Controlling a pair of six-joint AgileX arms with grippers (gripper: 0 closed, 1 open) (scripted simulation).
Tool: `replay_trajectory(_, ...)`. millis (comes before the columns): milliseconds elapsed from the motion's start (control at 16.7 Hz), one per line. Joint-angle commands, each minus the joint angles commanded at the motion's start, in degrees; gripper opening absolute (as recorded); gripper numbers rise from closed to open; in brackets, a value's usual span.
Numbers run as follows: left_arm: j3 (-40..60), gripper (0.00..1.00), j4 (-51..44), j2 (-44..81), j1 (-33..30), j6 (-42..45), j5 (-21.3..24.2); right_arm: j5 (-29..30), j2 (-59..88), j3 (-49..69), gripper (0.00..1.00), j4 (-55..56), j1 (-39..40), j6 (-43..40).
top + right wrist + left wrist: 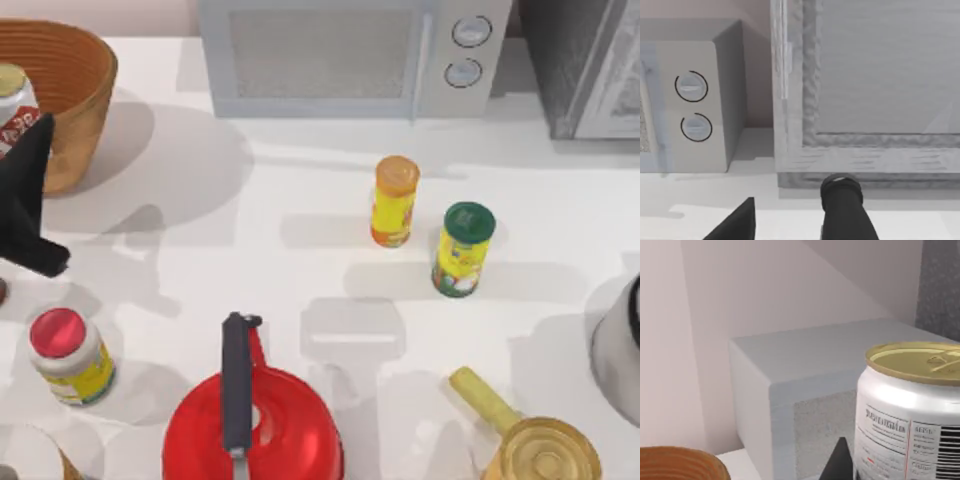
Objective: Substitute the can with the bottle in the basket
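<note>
Just beside the outer wall of the orange-brown woven wicker basket (75, 75), the left claw (22, 140) is clamped on the small upright white-and-red can (12, 105), held outside the rim, so a setting-down spot on the desk (300, 260) lies below.

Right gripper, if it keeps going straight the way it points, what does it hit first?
Probably the grey appliance beside the microwave: in the right wrist view the right gripper faces its front panel, with bare table between. Depth is unclear, so that is a guess.
</note>
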Motion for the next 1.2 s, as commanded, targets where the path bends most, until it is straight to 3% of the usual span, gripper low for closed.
replay_trajectory(780, 34.9, 0.00, 40.8, 74.6, -9.3, 0.5, 39.3, 0.0, 0.0, 0.0, 1.00, 0.0, 0.0, 0.0)
replay_trajectory(1020, 40.9, 0.00, 50.8, 92.5, -12.2, 0.6, 47.3, 0.0, 0.0, 0.0, 1.00, 0.0, 0.0, 0.0)
replay_trajectory(1200, 42.4, 0.00, 56.3, 101.7, -14.4, 0.8, 50.3, 0.0, 0.0, 0.0, 1.00, 0.0, 0.0, 0.0)
